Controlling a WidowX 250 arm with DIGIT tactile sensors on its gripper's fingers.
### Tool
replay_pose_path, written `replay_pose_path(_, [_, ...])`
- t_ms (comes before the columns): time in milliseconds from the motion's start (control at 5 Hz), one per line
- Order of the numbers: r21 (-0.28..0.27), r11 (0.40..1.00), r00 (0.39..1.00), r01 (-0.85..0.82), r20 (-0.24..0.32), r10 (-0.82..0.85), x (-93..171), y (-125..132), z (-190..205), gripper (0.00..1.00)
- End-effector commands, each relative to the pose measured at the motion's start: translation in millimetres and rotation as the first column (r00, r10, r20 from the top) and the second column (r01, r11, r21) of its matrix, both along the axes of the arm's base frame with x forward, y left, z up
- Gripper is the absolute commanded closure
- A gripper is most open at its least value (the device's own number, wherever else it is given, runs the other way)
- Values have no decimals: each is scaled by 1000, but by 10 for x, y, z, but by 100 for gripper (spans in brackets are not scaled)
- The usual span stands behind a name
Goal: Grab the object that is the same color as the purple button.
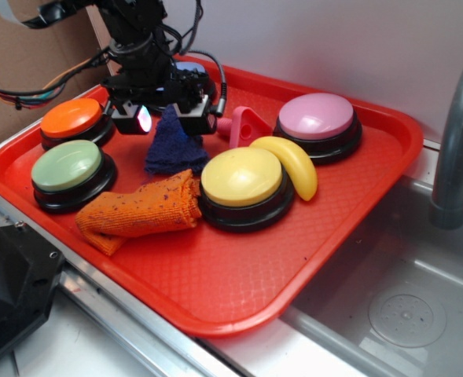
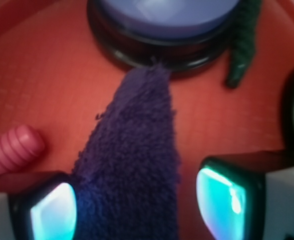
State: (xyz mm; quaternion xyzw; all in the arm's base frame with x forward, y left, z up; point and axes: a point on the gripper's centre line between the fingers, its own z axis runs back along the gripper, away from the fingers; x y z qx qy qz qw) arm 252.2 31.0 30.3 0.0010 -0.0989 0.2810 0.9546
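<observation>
Purple cloth (image 1: 170,145) sits near the back left of the red tray (image 1: 239,275), a small dark knitted piece whose pointed top rises between the two fingers of the gripper (image 1: 168,118). From the wrist view the cloth (image 2: 134,160) runs up the middle of the picture, with one glowing pad (image 2: 52,212) on the left and the other on the right; the jaws stand apart, the left pad close against the cloth's edge, the right pad with a strip of tray showing between it and the fabric, so nothing is clamped. The tip of the cloth reaches the black base of the purple button (image 2: 166,20), which lies straight ahead of the gripper; in the exterior view that button (image 1: 192,75) is mostly hidden behind the arm. Just in front of the purple cloth lies a larger orange cloth (image 1: 141,210), bunched up, touching the yellow button (image 1: 243,179). A green button (image 1: 67,166) and an orange button (image 1: 72,118) sit along the tray's left side, a pink button (image 1: 317,118) at the back right. A banana (image 1: 292,163) leans between the yellow and pink buttons, and a pink toy (image 1: 240,126) lies beside the gripper. To the right of the tray is a metal sink (image 1: 404,314) with a grey tap (image 1: 455,141)
</observation>
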Motion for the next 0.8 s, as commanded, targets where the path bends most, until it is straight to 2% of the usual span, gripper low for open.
replay_pose_path(0, [-6, 1000, 1000, -5, -12, 5, 7, 79, -72, 0])
replay_pose_path(200, [5, 1000, 1000, -26, -4, 26, 8, 70, -67, 24])
replay_pose_path(400, [3, 999, 999, -33, 11, 33, 17, 58, -38, 100])
replay_pose_path(600, [9, 999, 999, -40, 10, 40, 15, 51, -35, 100])
